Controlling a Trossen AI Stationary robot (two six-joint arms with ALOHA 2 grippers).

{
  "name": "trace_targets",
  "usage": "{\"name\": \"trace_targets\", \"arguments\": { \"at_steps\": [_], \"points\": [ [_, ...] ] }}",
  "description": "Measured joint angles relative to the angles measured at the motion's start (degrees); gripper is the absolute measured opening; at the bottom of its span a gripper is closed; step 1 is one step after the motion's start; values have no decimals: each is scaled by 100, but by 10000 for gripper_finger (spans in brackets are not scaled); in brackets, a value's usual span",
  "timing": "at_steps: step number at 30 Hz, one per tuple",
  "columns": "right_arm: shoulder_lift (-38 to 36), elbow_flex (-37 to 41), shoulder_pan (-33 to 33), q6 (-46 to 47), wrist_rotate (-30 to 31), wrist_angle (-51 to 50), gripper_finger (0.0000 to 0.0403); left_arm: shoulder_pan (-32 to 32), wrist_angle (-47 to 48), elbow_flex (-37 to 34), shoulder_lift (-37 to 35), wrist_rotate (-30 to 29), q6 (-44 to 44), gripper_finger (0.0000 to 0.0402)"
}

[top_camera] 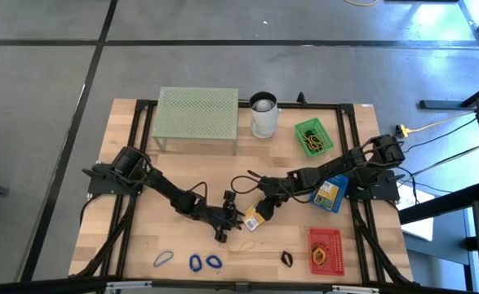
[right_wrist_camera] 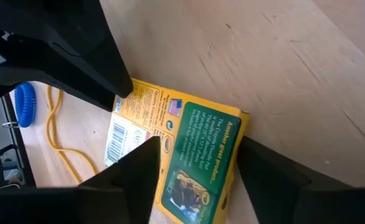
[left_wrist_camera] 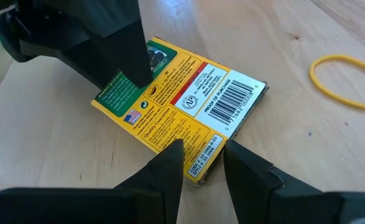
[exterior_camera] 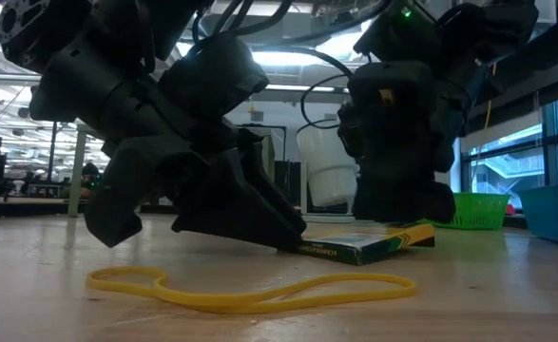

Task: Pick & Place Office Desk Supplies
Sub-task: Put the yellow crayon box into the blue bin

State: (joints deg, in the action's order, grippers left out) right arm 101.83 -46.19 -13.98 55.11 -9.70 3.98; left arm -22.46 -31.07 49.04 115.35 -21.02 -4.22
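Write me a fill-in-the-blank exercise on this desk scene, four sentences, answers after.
1. Both grippers meet at a small ____ card pack lying on the table.
2. The left gripper has its fingers astride the pack's ____ end.
3. The mesh stand is pale ____.
4. A white cup stands between the mesh stand and the ____ basket.

Answers: yellow; barcode; green; green
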Motion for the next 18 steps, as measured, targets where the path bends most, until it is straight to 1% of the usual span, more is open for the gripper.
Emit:
{"name": "trace_targets", "arguments": {
  "at_steps": [5, 9, 12, 15, 18],
  "points": [
    [7, 6, 0, 4, -36, -16, 158, -3, 2, 0, 0, 5, -1, 108],
    [17, 6, 7, 24, -254, -17, 130, -58, 2, 0, 0, 22, -46, 108],
    [17, 8, 32, 39, -459, -17, 117, -122, 4, 0, 3, -39, -283, 108],
    [17, 8, 78, 37, -605, 7, 113, -212, 23, -2, 11, -336, -574, 108],
    [14, 8, 114, 33, -683, 25, 112, -275, 34, -2, 9, -590, -678, 108]
  ]
}}
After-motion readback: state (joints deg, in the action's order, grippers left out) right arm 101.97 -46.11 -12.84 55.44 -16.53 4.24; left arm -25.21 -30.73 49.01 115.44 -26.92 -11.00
